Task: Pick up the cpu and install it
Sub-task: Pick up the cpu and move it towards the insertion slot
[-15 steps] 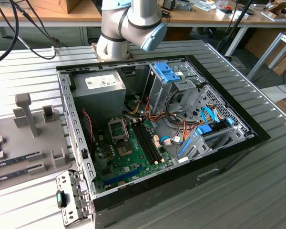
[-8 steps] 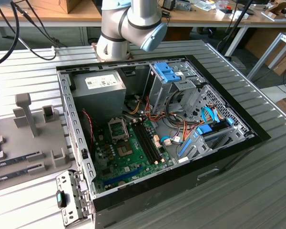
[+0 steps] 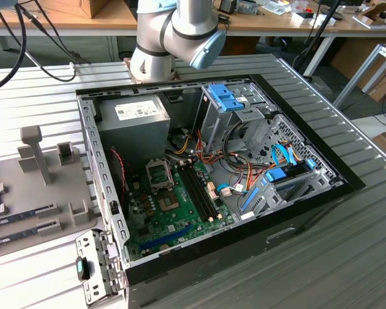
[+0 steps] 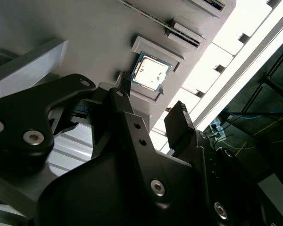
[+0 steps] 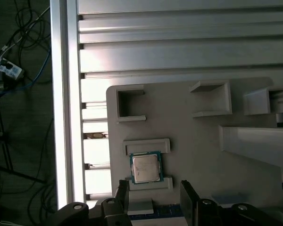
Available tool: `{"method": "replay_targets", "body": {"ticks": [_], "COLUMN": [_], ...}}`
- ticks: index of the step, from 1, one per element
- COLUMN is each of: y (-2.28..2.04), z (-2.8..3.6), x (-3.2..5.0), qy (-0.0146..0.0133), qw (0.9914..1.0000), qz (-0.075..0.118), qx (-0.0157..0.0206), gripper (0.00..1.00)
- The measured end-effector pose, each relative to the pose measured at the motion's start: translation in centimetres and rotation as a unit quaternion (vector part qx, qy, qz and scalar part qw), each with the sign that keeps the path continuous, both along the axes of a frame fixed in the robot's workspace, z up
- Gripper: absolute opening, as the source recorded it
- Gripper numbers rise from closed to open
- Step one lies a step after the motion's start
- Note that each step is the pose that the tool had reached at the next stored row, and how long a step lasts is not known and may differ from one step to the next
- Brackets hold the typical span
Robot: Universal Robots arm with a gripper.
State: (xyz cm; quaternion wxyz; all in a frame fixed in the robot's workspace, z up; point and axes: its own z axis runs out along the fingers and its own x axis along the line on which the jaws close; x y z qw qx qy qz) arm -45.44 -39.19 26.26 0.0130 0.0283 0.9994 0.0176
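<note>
Gripper [image 5: 155,200] state: released, both fingers [image 5: 189,200] spread half open with nothing held between them. Cpu [image 5: 145,168] location: just ahead of the fingertips, roughly centred on the gap between them and apart from both. It lies flat, metal top facing the gripper, seated between two raised lips of a grey fixture tray [image 5: 203,141]. The tray rests on the slatted aluminium bench [image 5: 179,47] beyond the gripper.

Slatted table [image 3: 347,257] carries computer case [image 3: 199,254]; holder plate [image 3: 58,187].
</note>
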Motion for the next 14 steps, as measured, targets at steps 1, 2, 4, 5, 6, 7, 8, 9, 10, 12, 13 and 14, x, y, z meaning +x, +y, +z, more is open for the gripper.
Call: {"method": "replay_targets", "body": {"ticks": [1, 2, 4, 5, 6, 7, 8, 9, 10, 12, 13, 14], "y": [0.00, 0.00, 0.00, -0.01, -0.01, -0.01, 0.00, 0.00, 0.00, 0.00, 0.00, -0.01], "z": [-0.06, -0.10, -0.22, -0.29, -0.40, -0.47, -0.62, -0.76, -0.87, -1.11, -1.20, -1.27], "x": [0.00, 0.01, 0.02, 0.02, 0.05, 0.07, 0.13, 0.22, 0.28, 0.38, 0.41, 0.42], "qy": [0.0000, 0.0000, -0.0001, 0.0000, 0.0000, 0.0000, 0.0000, 0.0000, 0.0000, -0.0001, -0.0001, -0.0001], "qw": [1.00000, 1.00000, 1.00000, 1.00000, 1.00000, 1.00000, 0.99999, 0.99997, 0.99995, 0.99959, 0.99932, 0.99925], "qz": [0.000, 0.000, 0.000, 0.000, 0.001, 0.001, 0.003, 0.005, 0.007, 0.027, 0.035, 0.037], "qx": [0.0000, 0.0000, -0.0002, -0.0006, -0.0015, -0.0021, -0.0037, -0.0057, -0.0071, -0.0090, -0.0101, -0.0107], "gripper": [0.56, 0.56, 0.56, 0.56, 0.56, 0.56, 0.56, 0.56, 0.56, 0.56, 0.56, 0.56]}}
